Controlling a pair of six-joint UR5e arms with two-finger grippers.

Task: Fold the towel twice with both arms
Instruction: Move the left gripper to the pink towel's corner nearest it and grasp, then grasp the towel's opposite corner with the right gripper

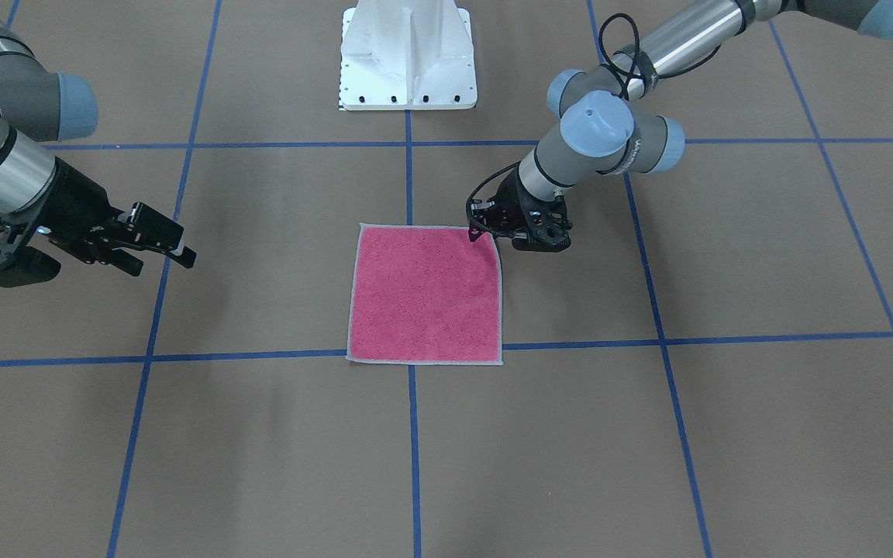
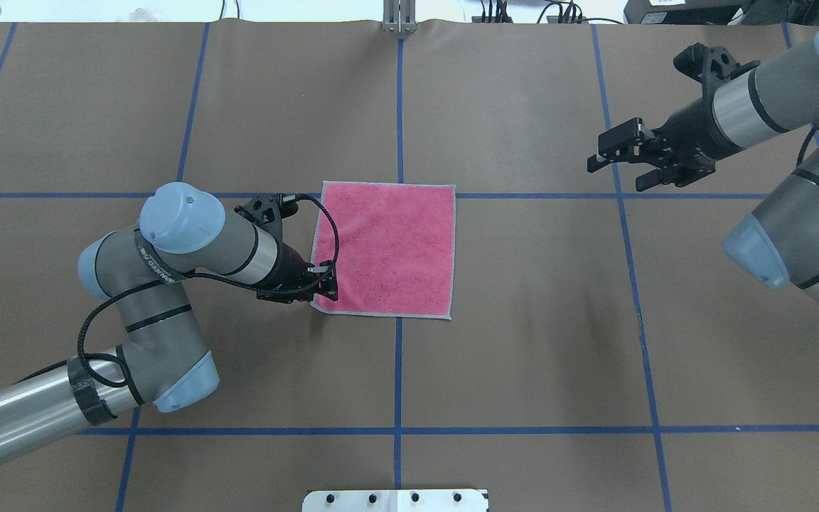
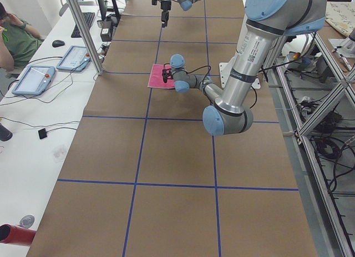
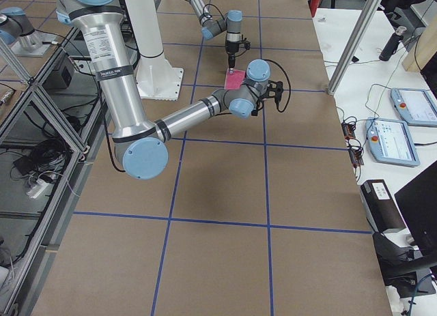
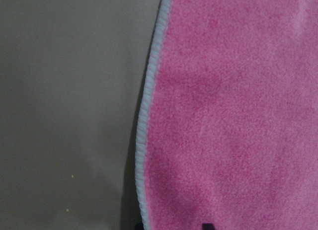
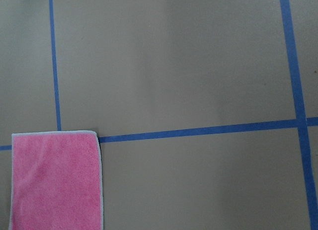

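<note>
The towel [image 1: 425, 294] lies flat, pink face up, at the table's middle [image 2: 384, 249]. My left gripper [image 2: 328, 283] is down on the towel's corner nearest my left arm and is closing on the towel there [image 1: 476, 232], still partly open; that corner is slightly raised over a shadow. The left wrist view shows the pink pile and the light grey hem [image 5: 146, 115] close up, with two dark fingertips just at the bottom edge. My right gripper [image 2: 612, 165] is open and empty, held far to the towel's right [image 1: 171, 256]. The right wrist view shows part of the towel [image 6: 52, 180] at its lower left.
The table is covered in brown paper with blue tape grid lines [image 2: 399, 370]. The white pedestal base [image 1: 408, 62] stands at the robot's edge. A side desk with tablets [image 3: 33, 79] and an operator runs along the far side.
</note>
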